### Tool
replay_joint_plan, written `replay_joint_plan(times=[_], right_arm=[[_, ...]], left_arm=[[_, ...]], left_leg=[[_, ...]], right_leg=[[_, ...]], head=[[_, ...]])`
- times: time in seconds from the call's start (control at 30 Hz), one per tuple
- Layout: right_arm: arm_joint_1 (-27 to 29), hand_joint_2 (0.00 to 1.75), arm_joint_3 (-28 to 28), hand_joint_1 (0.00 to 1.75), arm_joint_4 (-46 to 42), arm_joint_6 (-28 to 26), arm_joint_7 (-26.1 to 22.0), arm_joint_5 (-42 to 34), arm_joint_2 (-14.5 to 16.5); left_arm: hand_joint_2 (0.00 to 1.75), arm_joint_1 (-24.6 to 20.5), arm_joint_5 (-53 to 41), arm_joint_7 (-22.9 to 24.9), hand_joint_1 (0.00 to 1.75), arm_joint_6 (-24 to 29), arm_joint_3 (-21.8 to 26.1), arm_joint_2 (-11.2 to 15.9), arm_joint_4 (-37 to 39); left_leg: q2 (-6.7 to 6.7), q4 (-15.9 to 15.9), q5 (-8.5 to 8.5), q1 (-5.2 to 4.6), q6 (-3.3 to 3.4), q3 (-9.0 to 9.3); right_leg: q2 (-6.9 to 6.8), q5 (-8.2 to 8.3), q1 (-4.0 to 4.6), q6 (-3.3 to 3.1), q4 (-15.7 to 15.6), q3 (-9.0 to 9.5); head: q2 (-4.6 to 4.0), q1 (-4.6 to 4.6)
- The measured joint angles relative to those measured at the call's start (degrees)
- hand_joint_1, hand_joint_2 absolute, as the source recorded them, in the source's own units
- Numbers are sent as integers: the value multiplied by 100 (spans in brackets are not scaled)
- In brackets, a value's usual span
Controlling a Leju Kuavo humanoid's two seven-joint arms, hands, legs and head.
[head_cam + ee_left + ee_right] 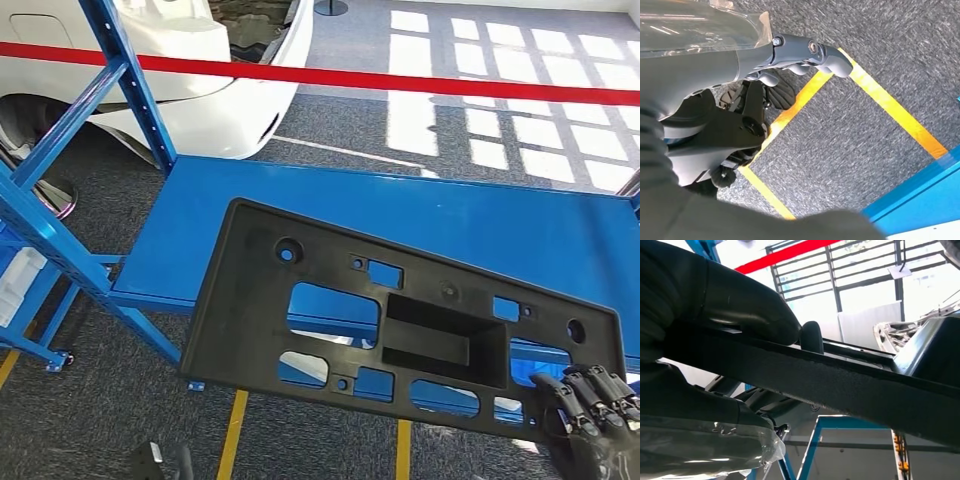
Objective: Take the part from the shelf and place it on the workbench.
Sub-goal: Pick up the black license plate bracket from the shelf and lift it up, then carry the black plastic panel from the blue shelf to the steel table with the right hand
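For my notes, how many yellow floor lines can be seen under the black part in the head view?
2: one line below the black part's left half, one line below its middle. More may be hidden.

The part (249, 300) hangs before the shelf (468, 225), a car (189, 70) behind.

My right hand (592, 415) grips the part (377, 310) at its near right corner, fingers curled over the edge. My left hand (806, 55) hangs low and holds nothing.
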Motion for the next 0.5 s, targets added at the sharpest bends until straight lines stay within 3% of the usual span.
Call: replay_joint_plan(times=[0.3, 0.5], right_arm=[[231, 175, 102, 175, -2, -1, -36, 39, 378], [339, 175, 143, 175, -71, -2, -156, 0, 667]], left_arm=[[175, -1, 0, 352, 0, 611, 85, 0, 0], [175, -5, 0, 354, 0, 733, 98, 0, 0]], left_leg=[[0, 2, -1, -6, 0, -1], [0, 12, -9, -29, 18, 0]], right_leg=[[-1, 0, -9, 1, -2, -1], [0, 6, -33, 13, -3, 1]], head=[[0, -1], [0, -1]])
